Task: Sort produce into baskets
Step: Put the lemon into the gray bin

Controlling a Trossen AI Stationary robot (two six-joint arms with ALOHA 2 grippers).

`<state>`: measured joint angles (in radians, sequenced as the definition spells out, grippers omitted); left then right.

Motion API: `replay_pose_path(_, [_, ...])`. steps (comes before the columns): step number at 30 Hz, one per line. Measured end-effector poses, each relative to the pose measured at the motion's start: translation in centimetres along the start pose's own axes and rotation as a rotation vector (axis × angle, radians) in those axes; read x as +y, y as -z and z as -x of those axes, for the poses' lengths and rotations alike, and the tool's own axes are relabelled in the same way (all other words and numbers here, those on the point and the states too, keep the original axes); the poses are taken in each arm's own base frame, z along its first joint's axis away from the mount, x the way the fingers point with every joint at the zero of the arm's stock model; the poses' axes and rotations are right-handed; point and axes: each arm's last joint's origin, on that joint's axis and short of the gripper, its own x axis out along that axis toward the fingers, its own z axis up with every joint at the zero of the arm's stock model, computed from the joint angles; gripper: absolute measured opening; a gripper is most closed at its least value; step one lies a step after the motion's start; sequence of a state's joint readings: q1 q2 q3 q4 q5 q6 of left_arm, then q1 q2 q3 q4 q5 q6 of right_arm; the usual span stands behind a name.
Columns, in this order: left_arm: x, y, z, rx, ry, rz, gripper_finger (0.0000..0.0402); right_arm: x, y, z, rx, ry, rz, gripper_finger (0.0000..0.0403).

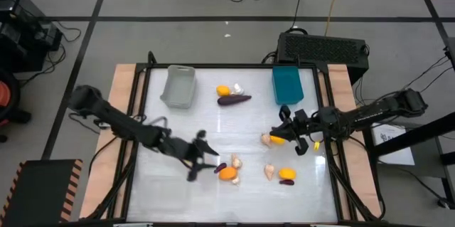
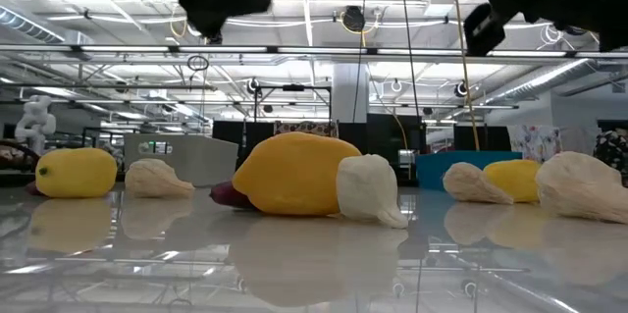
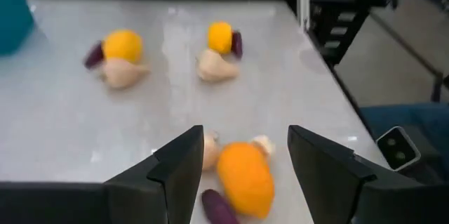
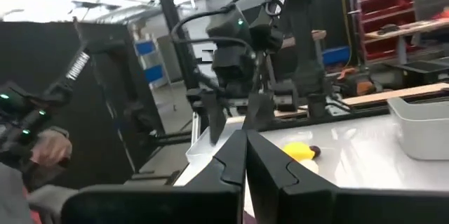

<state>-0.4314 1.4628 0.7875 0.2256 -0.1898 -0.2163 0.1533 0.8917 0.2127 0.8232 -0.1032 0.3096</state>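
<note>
Two baskets, grey [image 1: 178,87] and teal [image 1: 287,85], hold nothing visible.

Two baskets stand at the worktop's [image 1: 170,184] far edge, one [image 1: 178,86] left, one [image 1: 287,85] right, with produce [image 1: 232,94] between them. More produce [image 1: 229,171] lies nearer the front, just beside the left end effector [image 1: 206,158].

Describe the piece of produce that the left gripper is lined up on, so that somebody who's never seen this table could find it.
Start at the left gripper, open over the table's near middle. Just beyond its fingertips lies a small cluster. The target is the orange fruit: the only orange piece there, flanked by pale garlic bulbs and a small purple eggplant.
</note>
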Motion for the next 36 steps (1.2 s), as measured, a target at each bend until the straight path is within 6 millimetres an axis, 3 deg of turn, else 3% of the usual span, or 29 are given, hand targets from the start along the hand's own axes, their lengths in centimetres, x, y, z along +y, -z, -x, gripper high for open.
replay_pose_path(6, [-3.0, -1.1, -4.9, 0.03, 0.016, -0.023, 0.0215, 0.7, 0.2, -1.7, 0.052, -0.032, 0.032, 0.0004])
replay_pose_path(10, [-3.6, -1.4, -6.5, 0.084, 0.004, -0.029, 0.0215, 0.7, 0.4, -2.4, 0.076, -0.034, 0.051, 0.0004])
replay_pose_path(16, [-3.4, -0.7, -7.1, 0.133, -0.017, 0.014, 0.0215, 0.7, 0.3, -3.0, 0.079, -0.033, 0.073, 0.0004])
replay_pose_path(25, [-1.5, 0.3, -7.7, 0.224, -0.128, 0.16, 0.0215, 0.6, 0.6, -3.1, 0.1, -0.027, 0.108, 0.0004])
replay_pose_path(36, [-1.6, 1.5, -8.7, 0.255, -0.121, 0.235, 0.0215, 0.5, 0.8, -3.1, 0.127, -0.019, 0.109, 0.0004])
